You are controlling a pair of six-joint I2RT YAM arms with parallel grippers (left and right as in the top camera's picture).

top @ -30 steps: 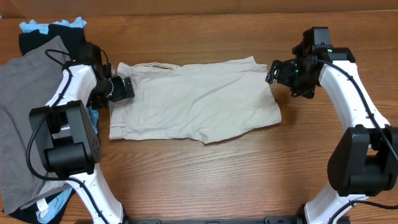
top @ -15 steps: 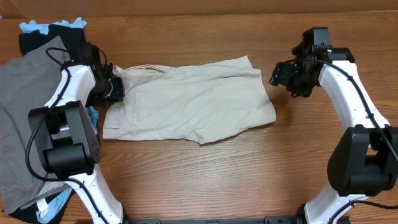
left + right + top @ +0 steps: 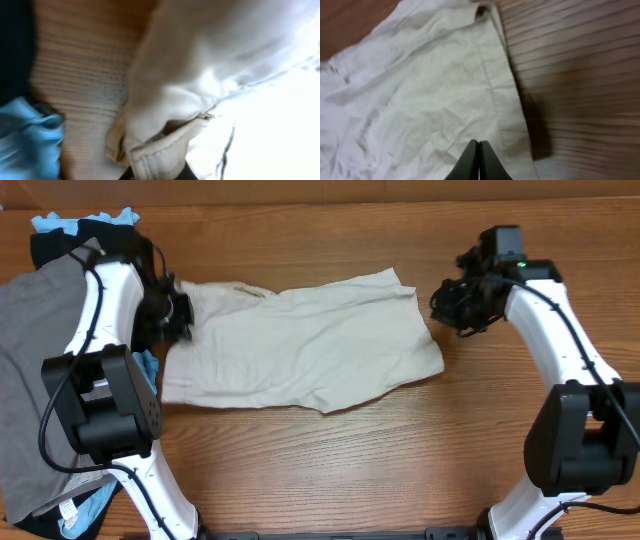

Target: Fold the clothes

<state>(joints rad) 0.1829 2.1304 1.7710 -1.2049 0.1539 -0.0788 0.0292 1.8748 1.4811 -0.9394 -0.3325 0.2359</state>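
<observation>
1. The shorts lie mostly flat around the middle of the desk, between the two arms. Waistband end points left, leg ends point right, and the whole thing is a bit crumpled
2. Left hand is around the middle of the shorts' left edge, fingers together and clamped on the waistband. Its wrist view is blurry, but you can see the band bunched and folded over right at the fingers, which are barely in frame
3. That gripped part looks raised off the wood a little, while the rest of the shorts sits on the desk
4. Right hand is near the far-right corner of the shorts, over by the leg ends. Its fingers are pressed together with the tips meeting, and I can't see any cloth pinched between them
5. The right wrist view looks down along the leg hem, with bare wood beside it. The tips don't actually touch the fabric
6. Off to the left there's a pile of other clothes: a grey garment on top, with a black garment and a blue garment poking out at the far corner
7. In the left wrist view the blue and black bits sit at the left edge, with a strip of bare wood between them and the shorts
</observation>
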